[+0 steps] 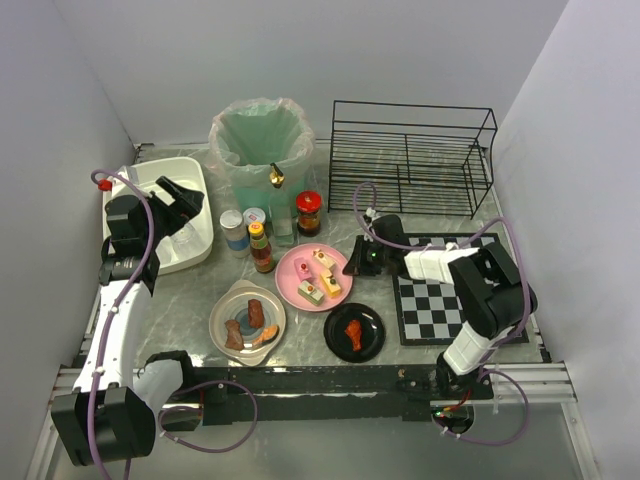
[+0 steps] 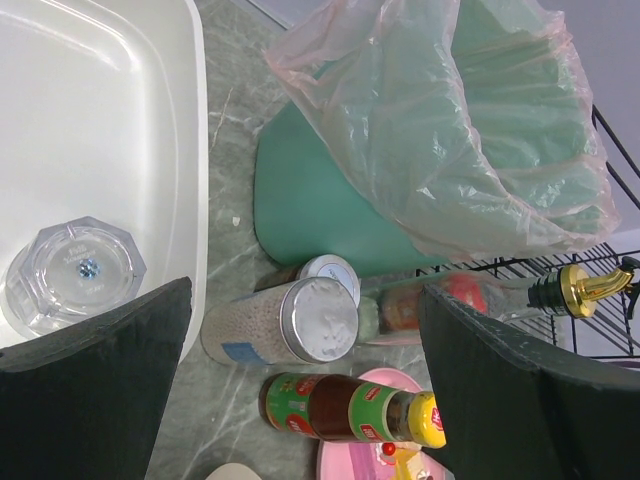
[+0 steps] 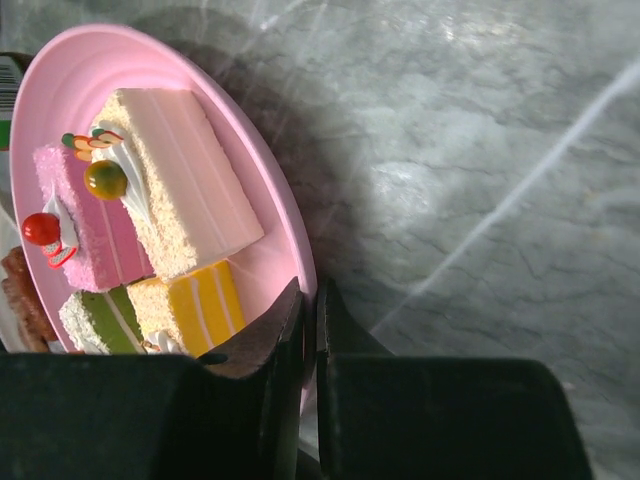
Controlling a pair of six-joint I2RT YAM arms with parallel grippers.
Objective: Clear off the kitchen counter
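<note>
The grey marble counter (image 1: 200, 290) holds a pink plate (image 1: 290, 263) of cake slices, a black plate (image 1: 336, 346) with a drumstick and a beige plate (image 1: 222, 312) of sausages. My right gripper (image 1: 358, 262) is shut on the pink plate's right rim; in the right wrist view the gripper (image 3: 310, 300) pinches the rim of that plate (image 3: 285, 215). My left gripper (image 1: 185, 200) is open and empty above the right end of the white tub (image 1: 190, 250). In the left wrist view the left gripper (image 2: 305, 300) points toward a silver-lidded jar (image 2: 300, 320) and a yellow-capped sauce bottle (image 2: 340, 408).
A green bin with a pink bag (image 1: 262, 140) stands at the back. A black wire rack (image 1: 410, 155) is at the back right. A checkered mat (image 1: 440, 305) lies under the right arm. A red-lidded jar (image 1: 309, 212) and a gold-spouted bottle (image 1: 278, 200) stand by the bin. A glass dish (image 2: 75, 275) sits in the tub.
</note>
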